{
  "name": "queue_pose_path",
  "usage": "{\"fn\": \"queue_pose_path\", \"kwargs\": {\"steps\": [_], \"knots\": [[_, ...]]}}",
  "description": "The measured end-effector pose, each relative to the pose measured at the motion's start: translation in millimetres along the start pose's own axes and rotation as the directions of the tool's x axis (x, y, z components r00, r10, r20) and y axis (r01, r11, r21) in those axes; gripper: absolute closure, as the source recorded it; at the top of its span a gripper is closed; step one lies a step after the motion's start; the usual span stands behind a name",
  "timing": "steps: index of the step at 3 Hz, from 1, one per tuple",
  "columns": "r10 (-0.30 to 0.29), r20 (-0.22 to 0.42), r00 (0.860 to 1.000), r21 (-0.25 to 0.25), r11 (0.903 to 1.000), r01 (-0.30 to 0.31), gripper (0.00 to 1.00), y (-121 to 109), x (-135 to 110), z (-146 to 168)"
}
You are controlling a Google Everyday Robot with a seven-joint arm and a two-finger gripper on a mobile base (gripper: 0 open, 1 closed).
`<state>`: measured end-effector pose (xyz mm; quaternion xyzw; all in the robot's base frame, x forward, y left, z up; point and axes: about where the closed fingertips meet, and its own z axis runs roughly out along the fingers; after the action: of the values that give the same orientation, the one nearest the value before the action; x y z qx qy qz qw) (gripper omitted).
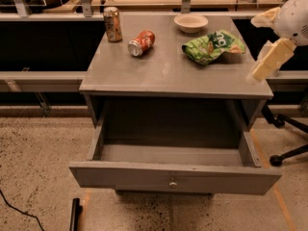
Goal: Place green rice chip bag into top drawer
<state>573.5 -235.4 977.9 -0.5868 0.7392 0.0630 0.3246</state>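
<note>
The green rice chip bag (212,45) lies crinkled on the right rear part of the grey cabinet top (168,73). The top drawer (175,177) is pulled out wide toward the camera, its inside bare, with a small round knob (173,182) at the centre of its front panel. My gripper (269,60), cream coloured, hangs at the right edge of the cabinet, just right of the bag and a little nearer the camera, not touching it. The white arm (294,14) rises above it at the frame's right edge.
A red-orange soda can (141,43) lies on its side left of the bag. An upright can (113,24) stands at the rear left. A white bowl (191,22) sits behind the bag. Chair legs (288,154) stand on the floor at right. A workbench runs behind.
</note>
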Motion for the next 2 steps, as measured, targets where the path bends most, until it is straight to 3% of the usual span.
{"fn": "queue_pose_path", "kwargs": {"steps": [1,2], "knots": [[0.012,0.084,0.996,0.070,0.9974,-0.018,0.00,-38.5,-0.9,21.8],[0.013,0.102,0.995,0.120,0.9924,-0.025,0.00,-53.1,-4.0,24.8]]}}
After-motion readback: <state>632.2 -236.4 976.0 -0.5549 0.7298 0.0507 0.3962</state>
